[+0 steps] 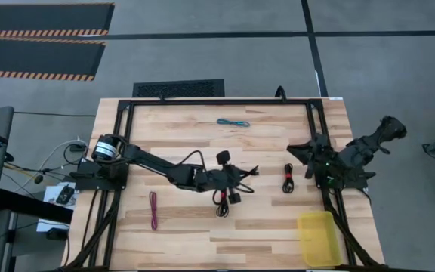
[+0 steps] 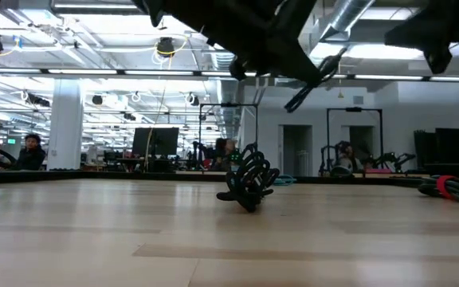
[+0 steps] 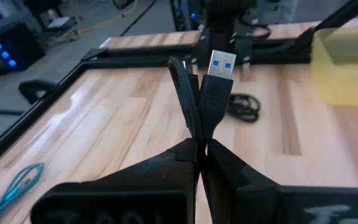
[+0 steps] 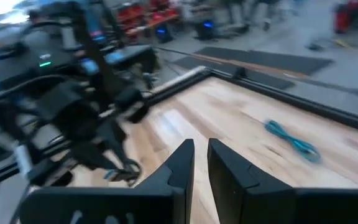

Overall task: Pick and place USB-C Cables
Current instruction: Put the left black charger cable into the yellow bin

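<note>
Left wrist view: left end effector (image 3: 199, 149) clamps black cable (image 3: 209, 93).

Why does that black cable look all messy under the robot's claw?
The left claw is pinched shut on one black cable, so its plug sticks up but the loose tangle near the table's middle is a separate black cable. The other cables lie flat. Nothing looks broken or spilled.

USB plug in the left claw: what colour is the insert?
Blue, inside a silver shell, on a black cable. The plug shows best in the left wrist view.
</note>
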{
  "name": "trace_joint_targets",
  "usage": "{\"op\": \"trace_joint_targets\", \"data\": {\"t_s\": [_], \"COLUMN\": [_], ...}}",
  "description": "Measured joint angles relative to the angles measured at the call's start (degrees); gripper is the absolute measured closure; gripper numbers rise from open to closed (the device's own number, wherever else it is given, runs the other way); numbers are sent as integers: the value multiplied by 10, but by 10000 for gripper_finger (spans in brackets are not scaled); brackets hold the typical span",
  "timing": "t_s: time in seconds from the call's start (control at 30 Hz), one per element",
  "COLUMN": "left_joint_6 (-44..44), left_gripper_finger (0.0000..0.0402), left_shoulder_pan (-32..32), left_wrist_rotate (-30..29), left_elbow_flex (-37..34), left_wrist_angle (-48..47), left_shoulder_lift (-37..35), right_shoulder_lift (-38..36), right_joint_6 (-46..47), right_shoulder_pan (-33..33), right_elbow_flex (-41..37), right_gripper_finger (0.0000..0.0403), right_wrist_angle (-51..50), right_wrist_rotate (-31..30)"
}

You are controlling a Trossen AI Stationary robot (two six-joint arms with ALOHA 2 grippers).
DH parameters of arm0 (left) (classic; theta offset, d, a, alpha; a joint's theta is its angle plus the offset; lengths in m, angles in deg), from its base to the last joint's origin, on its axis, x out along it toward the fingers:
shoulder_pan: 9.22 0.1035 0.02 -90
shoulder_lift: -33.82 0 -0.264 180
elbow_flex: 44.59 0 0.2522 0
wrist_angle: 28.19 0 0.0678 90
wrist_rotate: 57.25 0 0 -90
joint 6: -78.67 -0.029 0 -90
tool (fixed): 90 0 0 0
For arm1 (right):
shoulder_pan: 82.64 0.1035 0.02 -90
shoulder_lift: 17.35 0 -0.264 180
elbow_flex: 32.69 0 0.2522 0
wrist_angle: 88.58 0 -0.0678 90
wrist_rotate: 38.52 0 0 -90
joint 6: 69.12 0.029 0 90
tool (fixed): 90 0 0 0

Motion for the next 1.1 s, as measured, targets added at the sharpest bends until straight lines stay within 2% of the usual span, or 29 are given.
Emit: {"op": "trace_joint_targets", "data": {"t_s": [0.1, 0.23, 0.33, 0.47, 0.53, 0.77, 0.93, 1.1], "left_joint_6": [-17, -22, -18, -10, -6, -1, -17, -25], "left_gripper_finger": [401, 401, 395, 391, 393, 397, 392, 395], "left_shoulder_pan": [0, 1, 5, 12, 15, 19, 20, 20], "left_wrist_rotate": [8, 10, 28, 113, 136, 132, 135, 153], "left_elbow_flex": [0, 0, 0, 1, 0, 0, 0, 0], "left_wrist_angle": [22, 29, 55, 162, 203, 212, 221, 253], "left_shoulder_lift": [0, 0, 0, 36, 59, 74, 74, 74], "right_shoulder_lift": [23, 61, 86, 109, 113, 103, 102, 119], "right_joint_6": [-68, -98, -87, -17, 9, 16, -13, -36], "right_shoulder_pan": [9, 21, 33, 39, 40, 69, 98, 133], "right_elbow_flex": [-10, -11, -11, -12, -12, -12, -12, -12], "right_gripper_finger": [332, 330, 321, 308, 305, 305, 302, 265], "right_wrist_angle": [84, 100, 92, 69, 61, 49, 47, 57], "right_wrist_rotate": [52, 86, 83, 48, 40, 24, 72, 84]}}
